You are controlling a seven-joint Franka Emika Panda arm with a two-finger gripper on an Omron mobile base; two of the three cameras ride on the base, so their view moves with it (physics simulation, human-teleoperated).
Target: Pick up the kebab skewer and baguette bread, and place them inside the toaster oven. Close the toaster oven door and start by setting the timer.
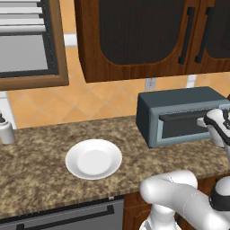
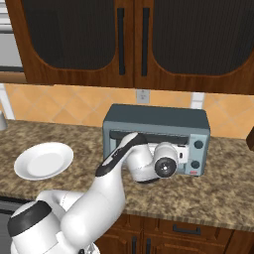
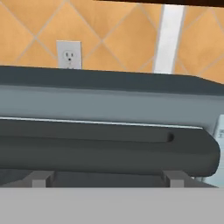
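Note:
The toaster oven [image 1: 179, 99] [image 2: 158, 117] stands at the back of the granite counter, blue-grey, with its door [image 1: 177, 129] shut. My gripper [image 1: 203, 122] [image 3: 108, 178] is right at the door's top, fingers wide apart and open, nothing between them. In the hand view the dark bar handle [image 3: 109, 148] runs across just beyond the fingertips [image 3: 41, 177], under the oven's top edge [image 3: 109, 103]. In the right base view my hand covers the middle of the door, left of the control panel [image 2: 198, 151]. The kebab skewer and baguette bread are out of view.
A white plate [image 1: 93, 158] [image 2: 43, 159] with nothing on it lies on the counter left of the oven. A small grey container [image 1: 5, 131] stands at the far left. Dark wooden cabinets [image 2: 149, 39] hang above. A wall outlet [image 3: 68, 54] sits behind the oven.

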